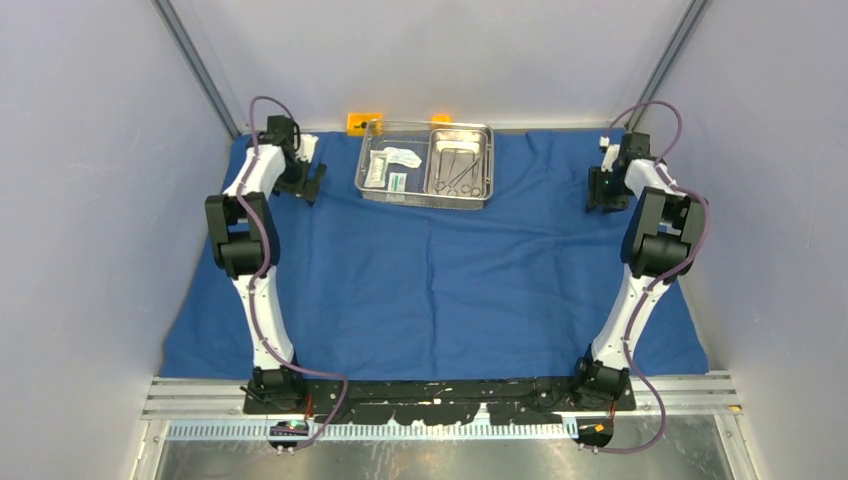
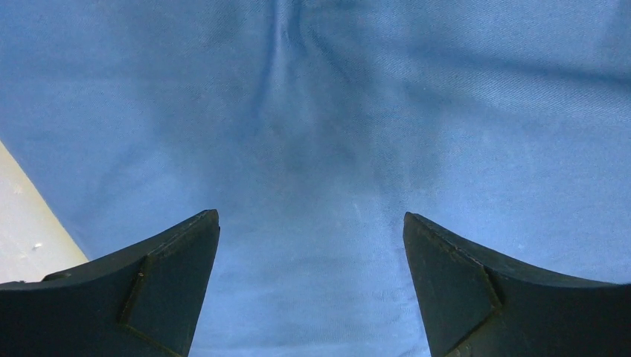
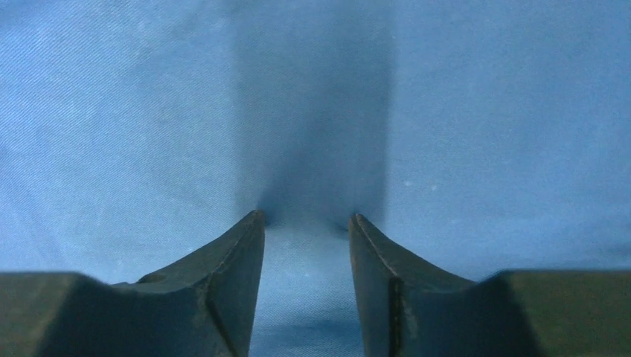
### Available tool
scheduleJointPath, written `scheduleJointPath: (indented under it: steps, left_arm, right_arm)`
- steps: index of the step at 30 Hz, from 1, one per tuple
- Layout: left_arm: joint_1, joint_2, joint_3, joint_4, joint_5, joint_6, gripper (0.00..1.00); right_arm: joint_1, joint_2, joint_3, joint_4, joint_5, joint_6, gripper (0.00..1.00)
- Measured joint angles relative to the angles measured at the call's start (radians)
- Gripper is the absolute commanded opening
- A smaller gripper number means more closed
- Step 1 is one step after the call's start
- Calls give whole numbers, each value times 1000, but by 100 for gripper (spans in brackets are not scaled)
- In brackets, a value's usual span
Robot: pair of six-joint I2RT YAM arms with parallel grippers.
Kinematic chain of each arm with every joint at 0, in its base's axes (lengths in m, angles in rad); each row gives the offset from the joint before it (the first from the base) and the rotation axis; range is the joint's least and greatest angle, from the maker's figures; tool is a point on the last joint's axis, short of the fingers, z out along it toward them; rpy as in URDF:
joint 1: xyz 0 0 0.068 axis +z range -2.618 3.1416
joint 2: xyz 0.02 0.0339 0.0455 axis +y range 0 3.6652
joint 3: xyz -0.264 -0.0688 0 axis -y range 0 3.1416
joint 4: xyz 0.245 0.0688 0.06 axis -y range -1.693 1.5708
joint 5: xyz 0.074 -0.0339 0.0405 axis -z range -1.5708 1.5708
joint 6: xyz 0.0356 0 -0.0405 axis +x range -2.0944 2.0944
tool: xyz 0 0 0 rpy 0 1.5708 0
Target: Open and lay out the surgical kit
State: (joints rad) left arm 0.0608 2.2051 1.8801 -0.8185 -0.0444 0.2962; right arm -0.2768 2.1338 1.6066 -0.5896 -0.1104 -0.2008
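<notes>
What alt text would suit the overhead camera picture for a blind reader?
A large blue cloth lies spread flat, with a steel mesh basket at its far edge holding white-green packets beside a smaller steel tray of thin instruments. A robot's left claw and right claw hang low over the cloth's far corners.
</notes>
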Motion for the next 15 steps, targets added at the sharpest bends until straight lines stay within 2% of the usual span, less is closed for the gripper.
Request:
scheduleJointPath:
  steps: [6, 7, 12, 13, 15]
  left_arm:
    - [0, -46, -59, 37, -6, 4, 95]
    - [0, -53, -68, 41, -8, 5, 95]
    - [0, -84, -90, 59, -15, 13, 95]
    - [0, -85, -91, 63, -16, 16, 95]
    - [0, -89, -94, 67, -17, 22, 95]
  right_arm:
    - [-1, 3, 0, 1, 8, -16, 3]
    - [-1, 3, 0, 0, 7, -19, 1]
    - [-2, 3, 0, -1, 14, -26, 1]
    - [-2, 3, 0, -1, 12, -26, 4]
    - [-2, 3, 6, -8, 7, -24, 17]
